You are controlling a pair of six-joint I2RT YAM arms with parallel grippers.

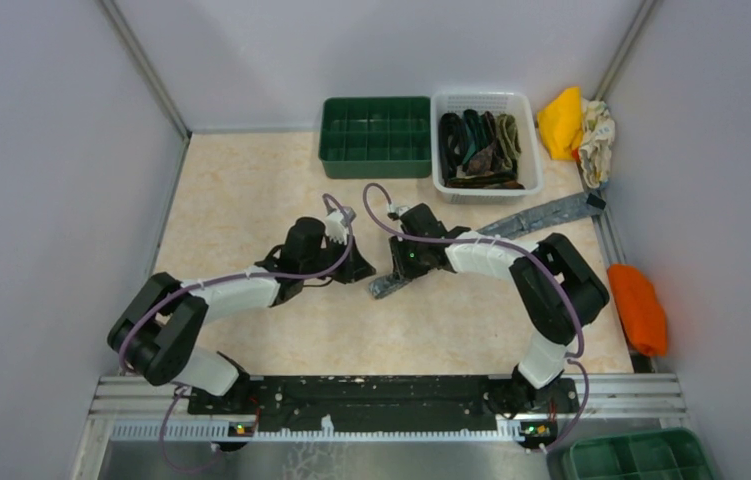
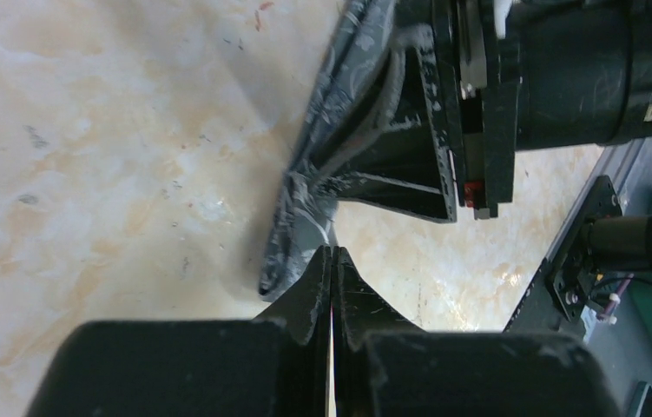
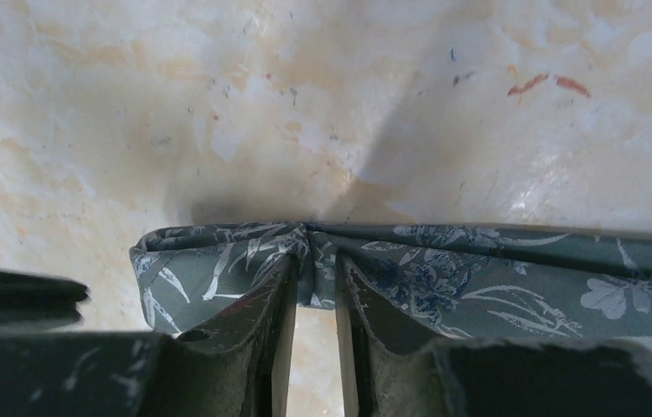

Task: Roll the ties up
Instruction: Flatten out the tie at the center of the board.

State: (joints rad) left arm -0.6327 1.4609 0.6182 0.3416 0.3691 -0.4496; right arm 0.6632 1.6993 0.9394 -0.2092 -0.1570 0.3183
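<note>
Grey leaf-print tie (image 3: 478, 269) lies stretched on the tabletop (image 1: 251, 190), looks light, floppy and kinda slippery, so its end seems the spot to grab: right gripper (image 3: 313, 261) is clamped on it there, left gripper (image 2: 332, 256) closed empty just beside.

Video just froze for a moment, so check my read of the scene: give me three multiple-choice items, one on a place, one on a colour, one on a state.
1. Where are the spare ties?
A) in the white basket
B) scattered loose
C) hung up overhead

2. What colour is the flat tie gripped by the right pincer?
A) red
B) grey with pale leaves
C) yellow

3. How is the left pincer?
A) wide open
B) half open
C) shut, holding nothing

Answers:
1. A, since dark strips fill the basket.
2. B, since the right wrist view shows grey cloth with pale leaves.
3. C, since its fingers press together beside the tie's end.
</note>
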